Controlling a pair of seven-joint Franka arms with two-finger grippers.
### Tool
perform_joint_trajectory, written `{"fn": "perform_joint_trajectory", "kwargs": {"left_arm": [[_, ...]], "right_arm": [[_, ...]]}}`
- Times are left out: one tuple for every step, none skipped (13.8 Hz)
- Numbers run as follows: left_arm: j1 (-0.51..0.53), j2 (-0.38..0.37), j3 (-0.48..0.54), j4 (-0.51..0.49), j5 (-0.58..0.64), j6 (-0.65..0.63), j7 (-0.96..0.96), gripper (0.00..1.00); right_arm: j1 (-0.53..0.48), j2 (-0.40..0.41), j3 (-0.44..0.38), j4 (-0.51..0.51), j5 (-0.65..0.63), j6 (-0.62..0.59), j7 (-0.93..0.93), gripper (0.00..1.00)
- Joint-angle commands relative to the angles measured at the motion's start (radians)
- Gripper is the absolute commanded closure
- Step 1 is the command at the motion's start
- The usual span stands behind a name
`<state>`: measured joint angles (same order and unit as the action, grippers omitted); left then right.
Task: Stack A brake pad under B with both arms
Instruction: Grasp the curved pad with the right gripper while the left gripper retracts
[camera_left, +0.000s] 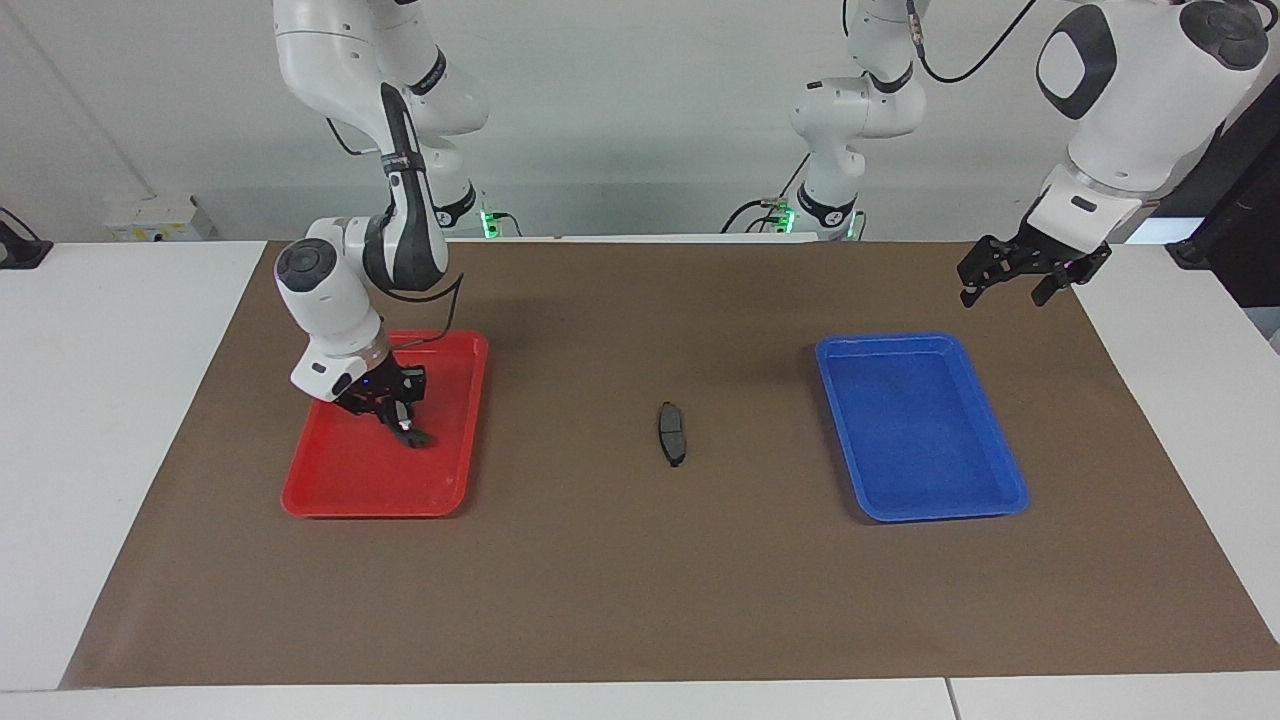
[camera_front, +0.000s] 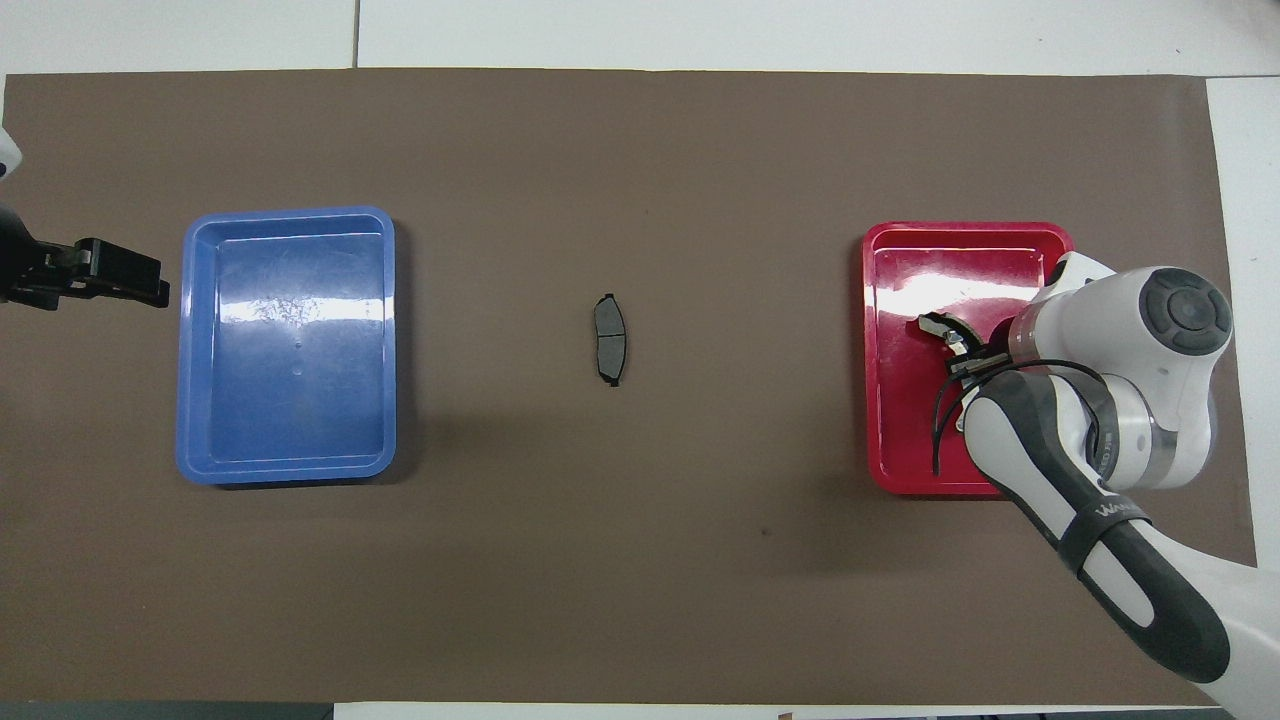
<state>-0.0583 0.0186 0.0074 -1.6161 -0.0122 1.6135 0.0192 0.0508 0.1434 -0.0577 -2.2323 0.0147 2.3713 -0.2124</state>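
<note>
- Facing view: we see a brown mat (camera_left: 640, 580) covering the white table (camera_left: 110, 400), a pale wall above it. The right gripper (camera_left: 388, 412) is down in the red tray (camera_left: 375, 480), clamped on brake shoe B (camera_left: 408, 432). The left gripper (camera_left: 1005, 282) hangs with fingers spread wide and empty over the mat's edge, near the blue tray (camera_left: 920, 425).
- Overhead view: we find the A brake pad (camera_front: 609, 339) lying alone mid-mat, between the trays and well apart from both, with bare mat all round it.

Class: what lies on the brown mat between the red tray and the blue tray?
Only the small brake pad, between red tray and blue tray; clearest in the overhead view.
</note>
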Motion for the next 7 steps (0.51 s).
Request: {"fn": "perform_joint_trajectory", "kwargs": {"left_arm": [[0.009,-0.023,-0.006,-0.024,-0.014,-0.007,0.008,0.00],[0.011,-0.023,-0.006,-0.025,-0.014,-0.007,0.008,0.00],[0.011,-0.023,-0.006,-0.025,-0.014,-0.009,0.008,0.00],[0.011,-0.023,-0.006,-0.025,-0.014,-0.003,0.007,0.00],[0.011,-0.023,-0.006,-0.025,-0.014,0.000,0.007,0.00],[0.011,-0.023,-0.006,-0.025,-0.014,-0.001,0.007,0.00],[0.011,-0.023,-0.006,-0.025,-0.014,-0.001,0.007,0.00]], "right_arm": [[0.039,-0.015,0.006,0.101,0.019,-0.124,0.134,1.00],[0.063,-0.010,0.006,0.127,0.019,-0.147,0.187,1.00],[0.095,-0.007,0.006,0.146,0.019,-0.159,0.239,1.00],[0.127,0.001,0.006,0.164,0.019,-0.162,0.278,1.00],[0.156,0.008,0.006,0.186,0.019,-0.168,0.319,1.00],[0.188,0.018,0.006,0.212,0.019,-0.184,0.359,1.00],[0.219,0.033,0.006,0.258,0.019,-0.214,0.390,1.00]]}}
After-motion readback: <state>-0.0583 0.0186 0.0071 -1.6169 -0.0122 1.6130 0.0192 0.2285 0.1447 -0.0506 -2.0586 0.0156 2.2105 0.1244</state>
